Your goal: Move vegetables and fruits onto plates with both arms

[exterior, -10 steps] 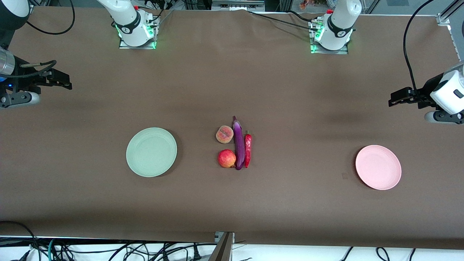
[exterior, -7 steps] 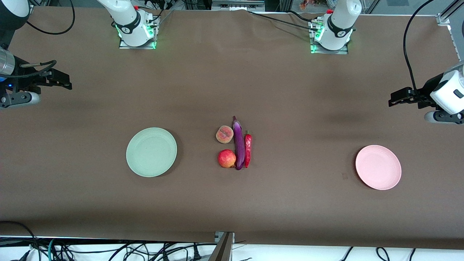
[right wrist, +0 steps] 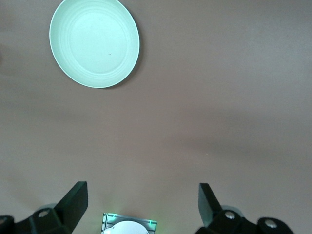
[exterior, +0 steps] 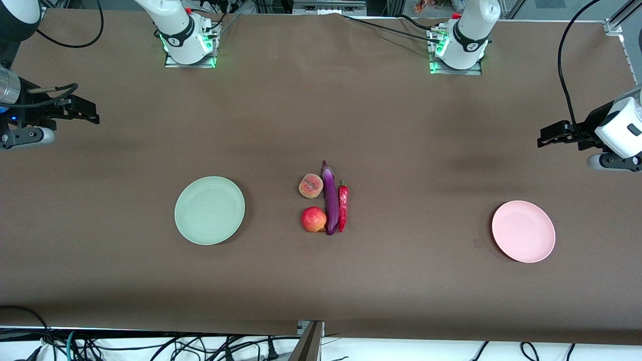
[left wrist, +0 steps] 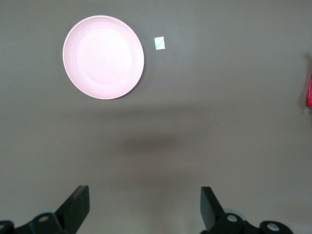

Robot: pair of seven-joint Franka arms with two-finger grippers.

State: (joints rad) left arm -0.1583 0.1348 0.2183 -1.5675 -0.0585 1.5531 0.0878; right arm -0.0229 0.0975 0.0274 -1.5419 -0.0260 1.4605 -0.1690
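Observation:
The purple eggplant lies mid-table, with the red chili pepper beside it toward the left arm's end. The peach and the red pomegranate-like fruit lie on its other flank. The pale green plate sits toward the right arm's end and shows in the right wrist view. The pale pink plate sits toward the left arm's end and shows in the left wrist view. My left gripper is open and empty, high at its table end. My right gripper is open and empty, high at its end.
The brown table carries the two arm bases along its edge farthest from the front camera. A small pale mark lies on the table beside the pink plate. Cables hang below the edge nearest the front camera.

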